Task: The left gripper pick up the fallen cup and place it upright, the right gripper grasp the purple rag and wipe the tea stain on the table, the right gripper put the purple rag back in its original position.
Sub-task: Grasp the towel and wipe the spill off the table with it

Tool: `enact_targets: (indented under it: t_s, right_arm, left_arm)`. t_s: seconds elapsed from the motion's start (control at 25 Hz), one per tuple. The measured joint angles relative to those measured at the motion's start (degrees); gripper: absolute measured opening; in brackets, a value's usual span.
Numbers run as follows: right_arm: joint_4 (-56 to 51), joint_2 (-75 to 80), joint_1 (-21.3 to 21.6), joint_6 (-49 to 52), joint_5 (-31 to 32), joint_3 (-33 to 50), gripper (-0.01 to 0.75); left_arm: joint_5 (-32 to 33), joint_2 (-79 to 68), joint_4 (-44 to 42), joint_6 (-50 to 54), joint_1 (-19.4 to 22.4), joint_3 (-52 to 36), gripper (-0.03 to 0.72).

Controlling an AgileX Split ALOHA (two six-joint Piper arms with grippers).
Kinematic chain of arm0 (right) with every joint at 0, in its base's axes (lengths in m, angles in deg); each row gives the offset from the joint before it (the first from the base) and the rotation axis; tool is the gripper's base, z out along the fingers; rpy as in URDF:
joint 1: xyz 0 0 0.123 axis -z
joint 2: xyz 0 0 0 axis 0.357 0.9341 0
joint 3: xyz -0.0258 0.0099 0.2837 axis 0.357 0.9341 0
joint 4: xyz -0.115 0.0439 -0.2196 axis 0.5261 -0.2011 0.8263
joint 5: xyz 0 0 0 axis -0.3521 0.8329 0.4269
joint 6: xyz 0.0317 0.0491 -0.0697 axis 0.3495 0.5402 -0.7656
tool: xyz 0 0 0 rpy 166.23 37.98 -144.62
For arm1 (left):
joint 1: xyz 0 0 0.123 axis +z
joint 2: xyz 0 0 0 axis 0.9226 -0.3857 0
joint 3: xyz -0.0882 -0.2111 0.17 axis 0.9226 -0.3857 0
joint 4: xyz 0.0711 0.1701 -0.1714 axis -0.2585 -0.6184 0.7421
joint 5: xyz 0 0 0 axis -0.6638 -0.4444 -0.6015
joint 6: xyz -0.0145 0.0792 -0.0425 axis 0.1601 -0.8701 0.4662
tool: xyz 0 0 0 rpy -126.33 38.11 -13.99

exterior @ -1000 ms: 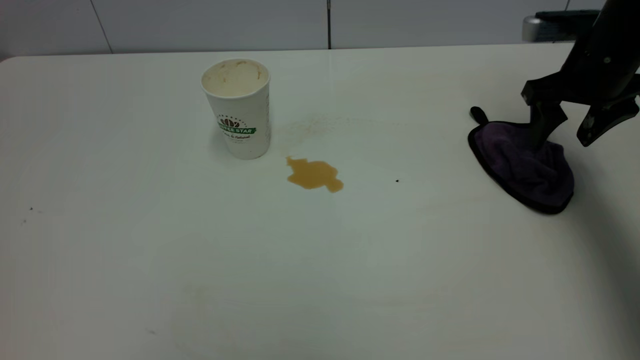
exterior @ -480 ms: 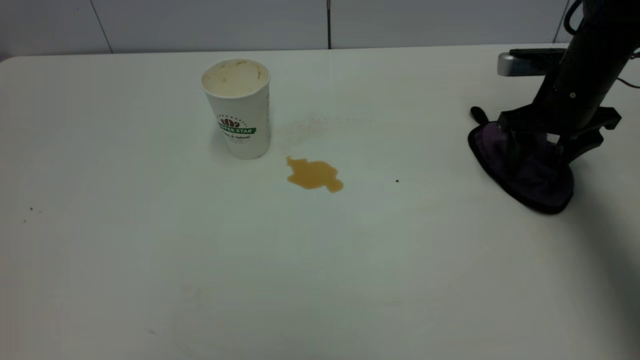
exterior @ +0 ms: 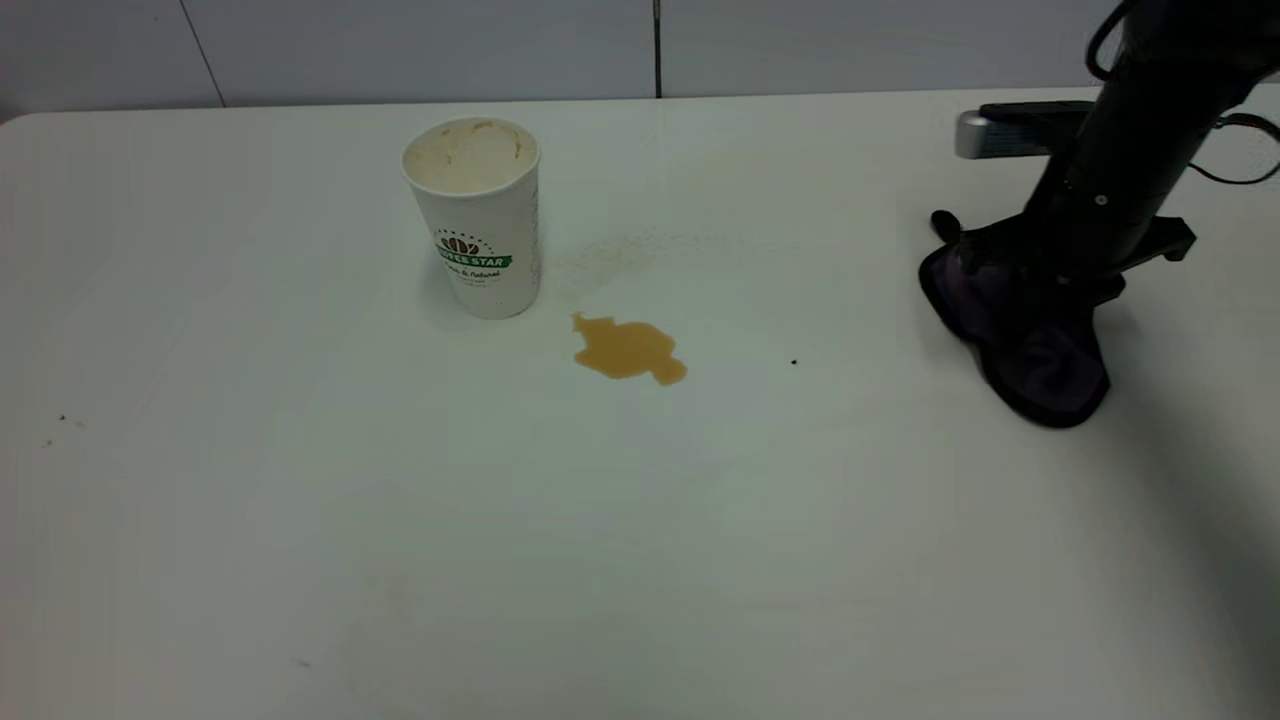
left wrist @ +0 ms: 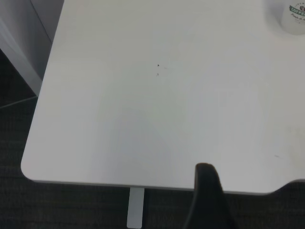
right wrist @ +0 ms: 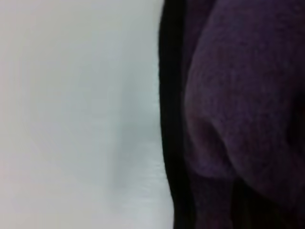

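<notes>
The cup (exterior: 472, 215) stands upright on the table (exterior: 300, 520), left of centre, with its stained inside showing. Its base also shows in the left wrist view as the cup (left wrist: 292, 15). The amber tea stain (exterior: 628, 349) lies just right of the cup. At the far right, the purple rag (exterior: 1035, 345) is bunched up under my right gripper (exterior: 1055, 285), which is down on it and shut on its cloth. The rag (right wrist: 238, 95) fills the right half of the right wrist view. My left gripper (left wrist: 208, 202) hangs past the table's edge (left wrist: 109, 180), far from the cup.
A tiny black speck (exterior: 794, 362) sits between the stain and the rag. A faint dried smear (exterior: 640, 245) lies behind the stain. The table's back edge meets a grey wall (exterior: 400, 45). Dark floor (left wrist: 71, 205) shows beyond the table's edge.
My right gripper came down onto the rag and shut on it. The rag has bunched narrower and shifted a little to the left. Cup and stain have not moved.
</notes>
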Motion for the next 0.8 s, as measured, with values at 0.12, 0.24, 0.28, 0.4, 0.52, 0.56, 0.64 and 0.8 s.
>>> enact_targets:
  t_s: [0.12, 0.24, 0.28, 0.4, 0.52, 0.56, 0.64, 0.8]
  right_arm:
    - [-0.88, 0.02, -4.62, 0.0, -0.51, -0.01, 0.096]
    - [-2.38, 0.14, -9.24, 0.6, -0.58, -0.24, 0.096]
    - [-2.8, 0.25, -10.95, 1.13, -0.52, -0.49, 0.096]
    - [-3.31, 0.64, -15.5, 3.27, -0.24, -1.9, 0.096]
    - [-3.67, 0.94, -18.83, 5.43, -0.4, -4.08, 0.096]
    - [-3.79, 1.07, -19.41, 6.4, -0.46, -5.39, 0.096]
    - [-4.07, 1.12, -19.75, 7.56, -0.55, -7.14, 0.096]
    - [-5.91, 1.12, -19.7, 8.95, -0.55, -10.28, 0.096]
  left_arm:
    - [0.0, 0.0, 0.0, 0.0, 0.0, 0.0, 0.545]
    - [0.0, 0.0, 0.0, -0.02, 0.0, 0.0, 0.545]
    - [0.0, 0.0, 0.0, -0.02, 0.0, 0.0, 0.545]
    - [0.0, 0.0, 0.0, -0.02, 0.0, 0.0, 0.545]
    - [0.0, 0.0, 0.0, -0.02, 0.0, 0.0, 0.545]
    - [0.0, 0.0, 0.0, -0.02, 0.0, 0.0, 0.545]
    - [0.0, 0.0, 0.0, -0.02, 0.0, 0.0, 0.545]
    - [0.0, 0.0, 0.0, -0.02, 0.0, 0.0, 0.545]
